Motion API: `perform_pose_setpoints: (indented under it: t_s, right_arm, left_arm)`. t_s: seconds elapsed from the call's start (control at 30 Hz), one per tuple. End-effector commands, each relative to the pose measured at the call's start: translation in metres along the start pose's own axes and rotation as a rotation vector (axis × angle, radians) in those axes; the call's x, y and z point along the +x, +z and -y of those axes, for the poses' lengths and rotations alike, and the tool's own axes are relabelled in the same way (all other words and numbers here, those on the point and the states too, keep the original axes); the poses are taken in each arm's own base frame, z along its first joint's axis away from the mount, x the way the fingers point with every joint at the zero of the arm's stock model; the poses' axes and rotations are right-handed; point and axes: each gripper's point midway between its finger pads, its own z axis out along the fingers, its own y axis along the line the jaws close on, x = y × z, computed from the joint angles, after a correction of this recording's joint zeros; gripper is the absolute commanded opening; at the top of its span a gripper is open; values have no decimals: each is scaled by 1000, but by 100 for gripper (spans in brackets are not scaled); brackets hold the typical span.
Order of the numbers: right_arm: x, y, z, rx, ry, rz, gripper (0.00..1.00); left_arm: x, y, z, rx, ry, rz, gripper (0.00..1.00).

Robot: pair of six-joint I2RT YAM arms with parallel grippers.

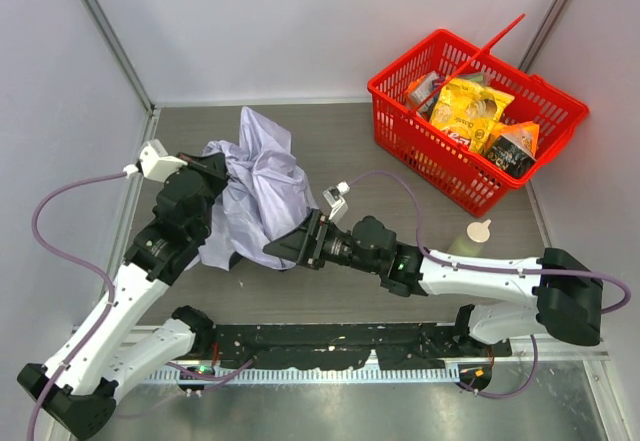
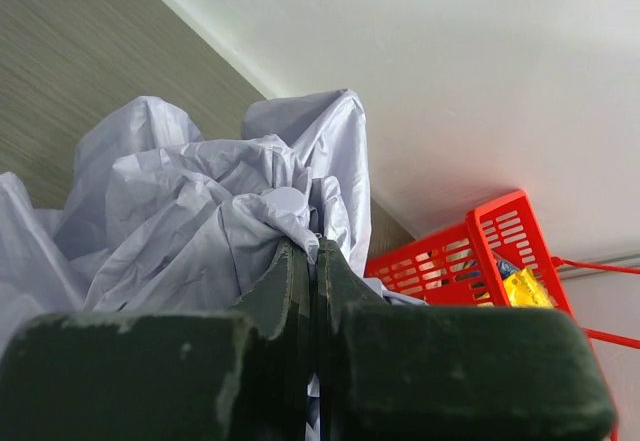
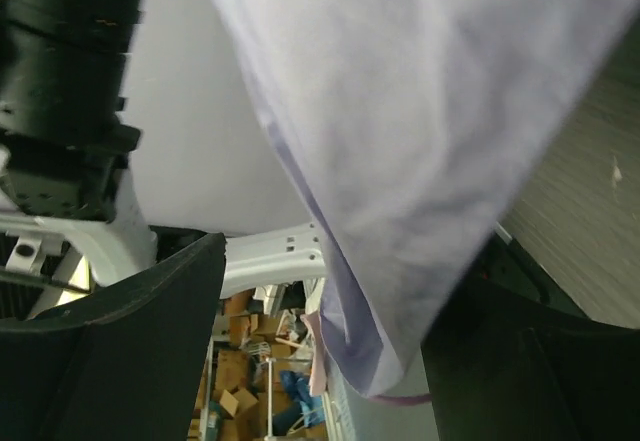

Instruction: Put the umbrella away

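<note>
Currently the umbrella (image 1: 262, 186) hangs bunched at 10 o'clock above the table (image 1: 350, 151), left gripper (image 2: 314, 253) clamped on its fabric at 9 o'clock, right gripper (image 1: 290, 236) spread wide around the 5 o'clock hem.

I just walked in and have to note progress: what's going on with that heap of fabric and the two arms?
Two robot arms are working on a pale lavender umbrella that hangs crumpled and loose above the table. The left gripper is shut on a fold of its fabric at the heap's left side. The right gripper is open at the near edge, with fabric hanging between its fingers, unclamped. The red basket at the far right holds snack packets. The umbrella is not yet bundled.
</note>
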Motion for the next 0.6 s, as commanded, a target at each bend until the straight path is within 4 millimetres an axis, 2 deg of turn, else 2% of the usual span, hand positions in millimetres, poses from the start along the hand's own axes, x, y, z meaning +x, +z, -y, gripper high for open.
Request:
perform_pose_setpoints:
  t_s: [0.0,0.13,0.2,0.27,0.3,0.33,0.37,0.4,0.47,0.53,0.57]
  right_arm:
    - [-1,-2,24,178,221,55,78]
    - [6,2,35,175,251,55,78]
    - [3,6,35,155,250,64,75]
    - [1,8,28,116,219,72,64]
    - [0,7,31,123,205,81,52]
    - [-3,6,36,139,174,98,49]
    - [-5,1,41,149,155,114,33]
    - [-11,-1,45,149,106,138,28]
    - [-16,-9,51,147,-8,147,4]
    - [-13,-18,52,117,-182,115,1]
    - [-14,-26,52,95,-356,104,1]
  left_arm:
    - [-27,5,30,86,-128,112,0]
    - [-34,3,38,105,-143,126,0]
    - [-36,2,39,109,-144,127,0]
    - [-37,0,39,113,-148,128,0]
    - [-38,-2,40,117,-151,126,0]
    - [-37,-3,38,116,-150,121,0]
    - [-37,-5,38,118,-153,114,0]
    - [-35,-6,37,120,-154,100,0]
    - [-26,-8,36,132,-161,61,0]
    - [-15,-10,33,136,-136,10,0]
    - [-11,-12,33,141,-114,-16,0]
